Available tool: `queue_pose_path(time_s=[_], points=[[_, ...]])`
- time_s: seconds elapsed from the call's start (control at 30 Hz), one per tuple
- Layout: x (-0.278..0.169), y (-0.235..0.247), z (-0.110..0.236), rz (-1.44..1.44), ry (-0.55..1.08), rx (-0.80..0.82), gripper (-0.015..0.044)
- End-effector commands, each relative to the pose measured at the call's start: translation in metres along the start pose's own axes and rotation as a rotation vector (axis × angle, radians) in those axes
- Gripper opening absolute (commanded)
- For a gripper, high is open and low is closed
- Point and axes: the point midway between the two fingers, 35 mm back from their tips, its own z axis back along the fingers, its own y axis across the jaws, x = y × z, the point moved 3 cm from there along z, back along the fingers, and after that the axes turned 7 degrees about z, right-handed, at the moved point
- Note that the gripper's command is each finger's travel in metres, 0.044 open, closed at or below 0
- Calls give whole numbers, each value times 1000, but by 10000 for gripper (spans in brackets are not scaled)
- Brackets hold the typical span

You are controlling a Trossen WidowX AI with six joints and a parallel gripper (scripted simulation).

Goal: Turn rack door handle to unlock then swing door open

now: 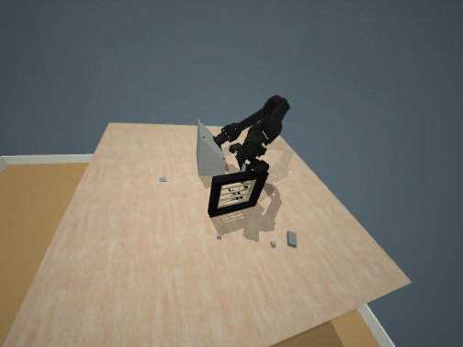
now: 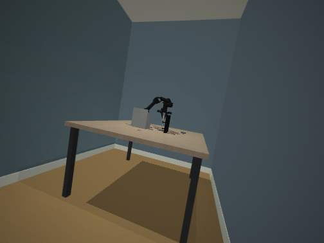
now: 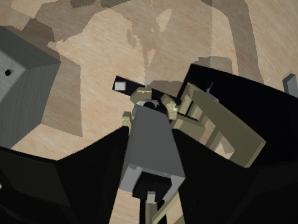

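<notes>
The rack's black upright frame [image 1: 214, 197] [image 2: 166, 125] [image 3: 240, 95] stands on the table. An olive slatted panel [image 3: 252, 152] shows beside it in the wrist view; how far the door stands open cannot be told. The grey handle [image 3: 152, 142] runs between my fingers in the wrist view, slanted away from the frame's edge. My gripper [image 3: 149, 133] [image 2: 164, 118] points down on the arm's side of the frame, shut on the handle, with its jaws at a slant to the frame. A black bar with a pale square [image 3: 120, 86] shows beyond the handle. The fingertips are partly hidden in the top and exterior views.
A large grey box [image 1: 208, 158] [image 2: 140, 118] [image 3: 25, 95] stands beside the arm's base, to the left of the gripper in the wrist view. Small grey pieces [image 1: 163, 179] [image 1: 219, 236] [image 1: 273, 244] and a larger grey block [image 1: 291, 239] [image 3: 290, 86] lie on the table [image 1: 138, 275].
</notes>
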Motion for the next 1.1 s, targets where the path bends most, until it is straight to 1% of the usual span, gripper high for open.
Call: queue_pose_path(time_s=[0.0,0.13,0.47,0.5,0.6,1.07], points=[[0,0,-2,42,2,3,20],[0,0,-2,42,2,3,20],[0,0,-2,42,2,3,282],[0,0,-2,42,2,3,292],[0,0,-2,-32,2,3,292],[-1,0,-2,-725,6,2,292]])
